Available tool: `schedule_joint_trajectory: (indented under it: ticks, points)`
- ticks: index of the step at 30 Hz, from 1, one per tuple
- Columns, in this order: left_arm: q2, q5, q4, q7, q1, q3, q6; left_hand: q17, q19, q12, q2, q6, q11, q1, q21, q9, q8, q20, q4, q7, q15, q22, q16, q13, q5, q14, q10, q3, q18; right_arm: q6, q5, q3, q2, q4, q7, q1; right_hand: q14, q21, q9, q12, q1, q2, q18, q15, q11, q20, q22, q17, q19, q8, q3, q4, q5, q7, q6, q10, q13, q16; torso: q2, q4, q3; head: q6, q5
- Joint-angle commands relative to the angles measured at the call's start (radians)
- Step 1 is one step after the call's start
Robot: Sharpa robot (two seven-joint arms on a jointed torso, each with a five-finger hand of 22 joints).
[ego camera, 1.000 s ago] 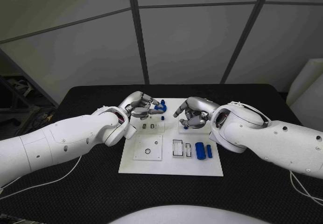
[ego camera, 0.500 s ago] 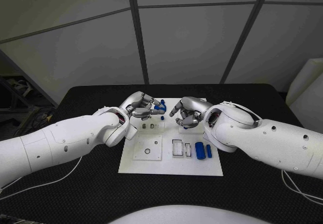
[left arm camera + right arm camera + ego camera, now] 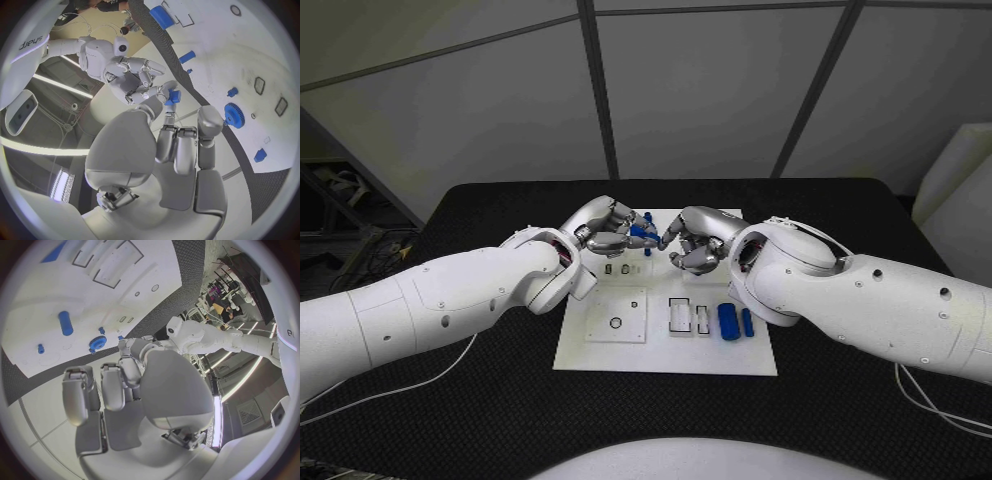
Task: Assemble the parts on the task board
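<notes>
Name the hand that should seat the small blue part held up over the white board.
Left. The left hand pinches the small blue plastic part above the white task board. The right hand is close beside it, and whether it touches the part is unclear.

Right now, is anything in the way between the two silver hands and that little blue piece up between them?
Nothing visible is. The left hand already pinches the small blue part at its fingertips above the far end of the task board. The right hand hangs close beside it, with only open air between them.
</notes>
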Motion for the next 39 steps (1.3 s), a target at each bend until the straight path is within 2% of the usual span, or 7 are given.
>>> schedule_joint_trajectory:
  ticks: [1,6,16,29,39]
  points:
    - [0.003,-0.037,0.004,0.006,0.000,0.000,0.000,0.184,-0.003,-0.003,0.009,0.047,-0.003,-0.001,-0.004,0.041,0.004,0.002,-0.006,-0.027,-0.008,0.001,-0.005,0.155,0.004,0.081,0.003,0.002,-0.072,-0.020,-0.006,0.001,0.002,0.004,0.005,0.002,0.058,0.006,0.000,0.007,-0.011,-0.002,-0.007,0.006,0.002,0.009,0.263,0.028,0.105,-0.004,0.005,-0.001,0.005,0.000,0.002,0.007,0.003,0.004,0.000,-0.0008,0.0008,-0.002,0.000]
    - [0.003,-0.046,0.004,0.002,0.000,0.000,0.002,0.184,-0.003,-0.003,0.009,0.047,-0.003,-0.001,-0.004,0.041,0.004,0.002,-0.006,-0.027,-0.008,0.001,-0.005,0.155,0.004,0.081,0.003,0.002,-0.072,-0.019,-0.006,0.001,0.004,0.003,0.005,0.002,0.059,0.006,0.000,0.010,-0.013,-0.003,-0.007,0.006,0.002,0.009,0.263,0.030,0.105,-0.004,0.005,-0.002,0.005,0.000,0.002,0.009,0.006,0.006,0.000,0.0000,-0.0005,-0.002,0.000]
    - [0.004,-0.066,0.004,-0.016,0.000,0.000,0.000,0.184,-0.003,-0.003,0.009,0.047,-0.003,-0.001,-0.004,0.041,0.004,0.002,-0.006,-0.027,-0.008,0.001,-0.005,0.155,0.004,0.081,0.003,0.002,-0.072,-0.032,-0.019,0.001,0.006,0.005,0.009,0.002,0.059,0.006,0.000,0.015,-0.017,-0.003,-0.007,0.006,0.002,0.009,0.263,0.032,0.105,-0.004,0.006,-0.003,0.004,0.000,0.002,0.011,0.010,0.008,0.000,-0.0002,-0.0001,-0.004,0.001]
    - [0.008,-0.107,0.004,-0.051,0.000,0.000,0.011,0.180,-0.005,-0.010,0.007,0.043,-0.001,-0.004,-0.007,0.038,0.000,0.002,-0.008,-0.025,-0.007,-0.001,-0.007,0.149,0.003,0.079,-0.002,-0.003,-0.072,-0.076,-0.060,0.001,0.007,0.013,0.015,0.002,0.060,0.006,-0.001,0.021,-0.022,-0.004,-0.007,0.006,0.002,0.009,0.263,0.035,0.105,-0.005,0.006,-0.005,0.003,0.000,0.002,0.014,0.016,0.011,-0.001,-0.0001,0.0002,-0.004,-0.002]
    - [0.010,-0.116,0.002,-0.059,0.000,0.000,0.013,0.180,-0.006,-0.012,0.008,0.041,-0.001,-0.004,-0.008,0.037,-0.001,0.002,-0.008,-0.025,-0.007,-0.001,-0.007,0.148,0.003,0.079,-0.003,-0.004,-0.071,-0.077,-0.072,0.001,0.009,0.019,0.019,0.002,0.061,0.006,-0.001,0.023,-0.023,-0.004,-0.007,0.006,0.002,0.009,0.263,0.037,0.105,-0.005,0.006,-0.005,0.003,0.000,0.002,0.015,0.017,0.012,0.000,-0.0004,0.0001,-0.003,-0.002]
